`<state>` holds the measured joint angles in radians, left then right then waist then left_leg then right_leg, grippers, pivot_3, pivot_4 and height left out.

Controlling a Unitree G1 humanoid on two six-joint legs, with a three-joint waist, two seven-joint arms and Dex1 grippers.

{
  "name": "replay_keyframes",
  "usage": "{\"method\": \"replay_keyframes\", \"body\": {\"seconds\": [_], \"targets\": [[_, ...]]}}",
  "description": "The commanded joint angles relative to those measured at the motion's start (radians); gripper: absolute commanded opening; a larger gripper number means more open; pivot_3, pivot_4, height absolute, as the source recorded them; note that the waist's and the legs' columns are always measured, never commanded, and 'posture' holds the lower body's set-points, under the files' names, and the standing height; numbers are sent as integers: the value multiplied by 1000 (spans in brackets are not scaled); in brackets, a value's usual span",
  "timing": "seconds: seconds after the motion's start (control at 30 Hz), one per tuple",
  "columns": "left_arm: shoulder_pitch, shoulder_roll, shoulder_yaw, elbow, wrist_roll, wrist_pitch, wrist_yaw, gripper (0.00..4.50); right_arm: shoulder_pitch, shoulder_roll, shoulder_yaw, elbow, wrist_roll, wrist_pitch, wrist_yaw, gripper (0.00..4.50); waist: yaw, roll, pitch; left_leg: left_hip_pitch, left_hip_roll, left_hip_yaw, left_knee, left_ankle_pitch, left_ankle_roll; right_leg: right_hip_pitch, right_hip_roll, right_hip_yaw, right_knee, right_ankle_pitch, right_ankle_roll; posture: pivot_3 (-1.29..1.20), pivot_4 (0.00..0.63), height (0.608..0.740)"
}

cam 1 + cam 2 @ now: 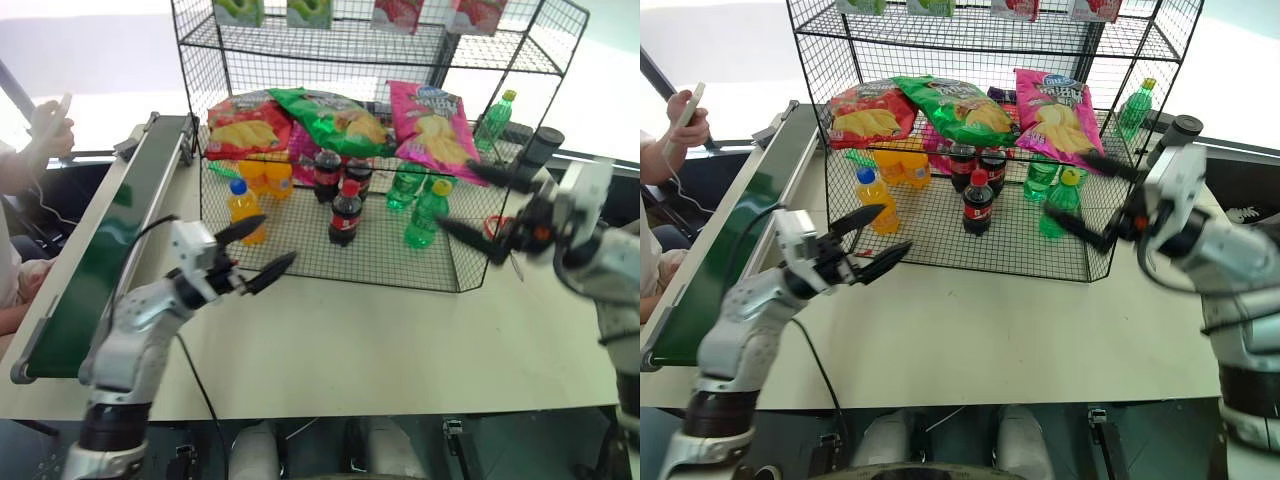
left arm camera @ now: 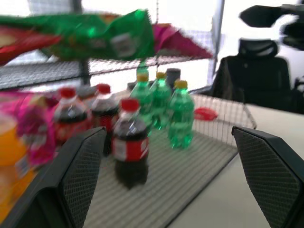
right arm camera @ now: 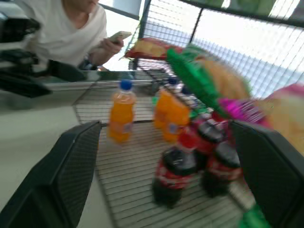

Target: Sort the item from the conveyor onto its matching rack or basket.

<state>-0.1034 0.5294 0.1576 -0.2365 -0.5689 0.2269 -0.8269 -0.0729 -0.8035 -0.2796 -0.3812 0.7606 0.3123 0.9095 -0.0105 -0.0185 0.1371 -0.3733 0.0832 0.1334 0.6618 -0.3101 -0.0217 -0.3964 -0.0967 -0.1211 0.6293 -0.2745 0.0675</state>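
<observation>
Now the pink chip bag (image 1: 432, 122) overhangs the rack (image 1: 330, 255) shelf's edge.

I read this as a robotics test lab staged as a small shop corner. The landmark is the black wire rack (image 1: 340, 150) standing on a plain pale table (image 1: 400, 350): chip bags, red (image 1: 247, 124), green (image 1: 330, 118) and pink (image 1: 432, 122), lie on its middle tier, and small boxed goods sit along its top tier. On its fenced base stand cola bottles (image 1: 345, 212), orange drink bottles (image 1: 245, 210) and green soda bottles (image 1: 425, 212). To the left of the rack I see a dark-green conveyor (image 1: 100, 260) in a grey frame, and further left a seated person (image 3: 66, 28) holds a phone. To the right of the rack a black office chair (image 2: 251, 71) shows.
</observation>
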Motion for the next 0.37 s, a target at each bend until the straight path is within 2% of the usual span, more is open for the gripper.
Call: {"method": "replay_keyframes", "body": {"seconds": [0.03, 0.13, 0.23, 0.37], "targets": [[45, 99, 121, 7, -31, 12, -58, 4500, 189, 1, -84, -107, 26, 13, 53, 4463, 1, 0, 0, 0, 0, 0, 0, 0, 0, 0, -1, 0, 0, 0, 0, 0, 150, 726], [94, 170, 200, 40, -27, 32, -68, 4500, 311, 5, -168, -46, -7, -33, 105, 4463, 2, 1, 1, 0, -1, 1, 1, -2, 2, 0, -2, 1, -1, 0, 0, 0, 150, 726], [149, 208, 239, 75, -7, 25, -95, 4500, 368, -3, -214, 21, -49, -79, 158, 4463, 0, 0, 0, 1, -1, 1, 2, -2, 3, 1, -2, 1, -2, -2, -3, 0, 150, 726], [167, 225, 258, 132, 2, 1, -122, 4500, 363, -13, -229, 55, -75, -108, 190, 4463, 0, 1, 0, 0, -1, 1, 2, -2, 3, 0, -2, 1, -1, -2, -3, 0, 150, 726]]}}
